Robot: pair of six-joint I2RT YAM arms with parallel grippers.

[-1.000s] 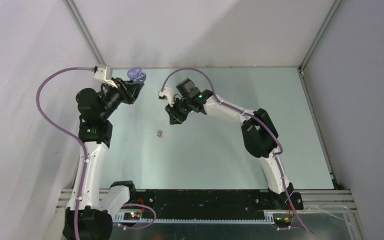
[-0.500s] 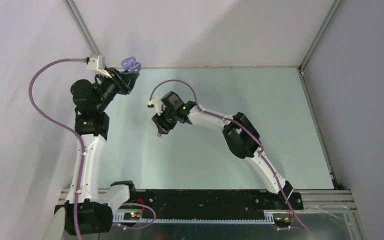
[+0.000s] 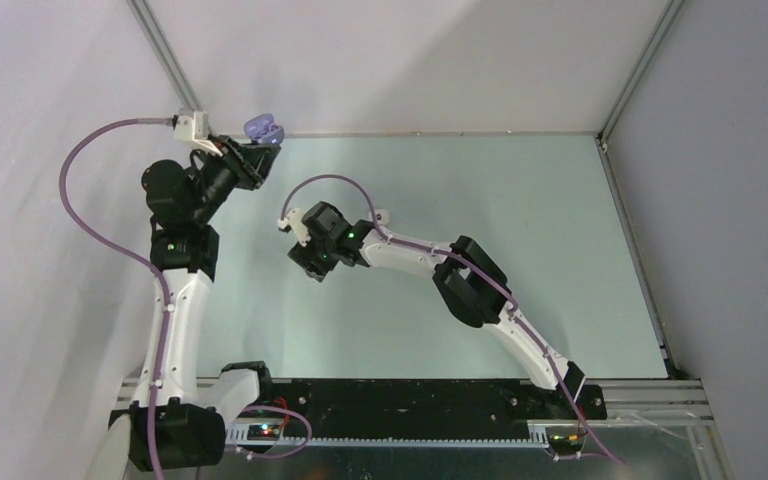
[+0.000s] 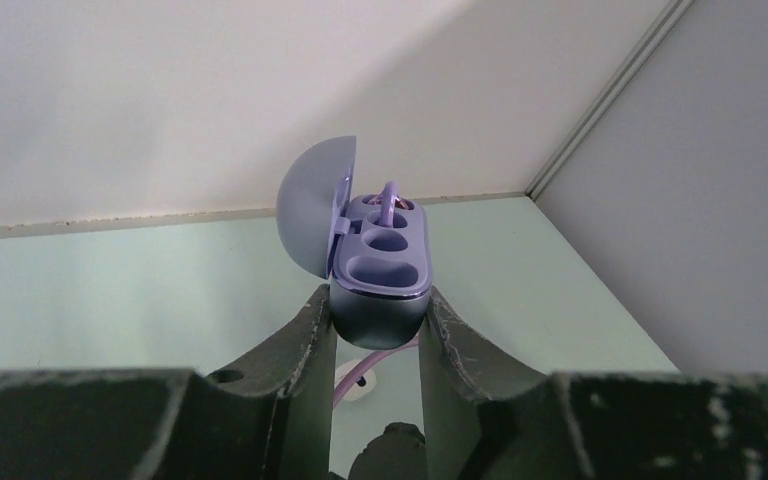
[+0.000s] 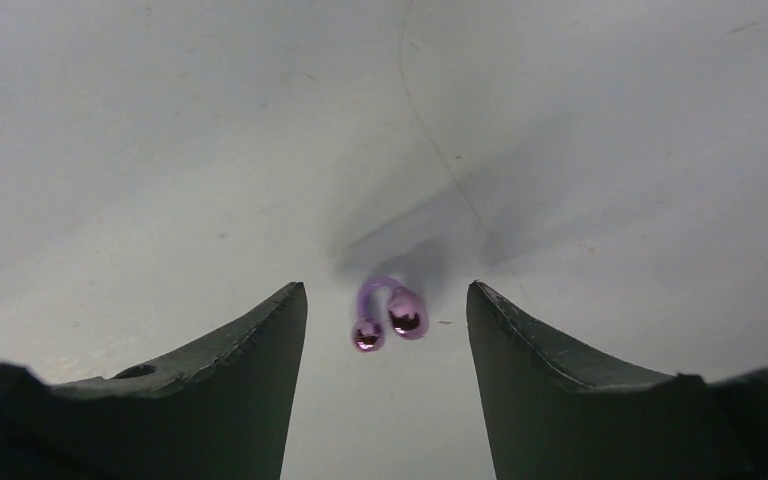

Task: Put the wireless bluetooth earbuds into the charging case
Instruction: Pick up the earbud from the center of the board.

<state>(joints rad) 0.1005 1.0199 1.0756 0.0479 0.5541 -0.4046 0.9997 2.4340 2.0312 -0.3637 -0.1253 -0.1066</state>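
My left gripper [image 3: 257, 152] is shut on the purple charging case [image 3: 263, 129], holding it raised near the back left of the table. In the left wrist view the case [image 4: 380, 270] stands upright between the fingers [image 4: 305, 330] with its lid open to the left. One purple earbud [image 4: 390, 200] sits in the far socket; the near socket is empty. My right gripper [image 3: 310, 268] is open and hovers low over the table. In the right wrist view a purple earbud [image 5: 390, 315] lies on the table just beyond the gap between the open fingertips. No white earbuds show.
The pale green table [image 3: 520, 230] meets the white back wall just behind the case. Metal frame posts [image 3: 165, 60] rise at the back corners. The right arm's purple cable [image 3: 325, 182] loops above its wrist.
My right arm has swung left and toward the near side until its open jaws stand over the purple earbud. My left arm moved the case back and left, then held still.
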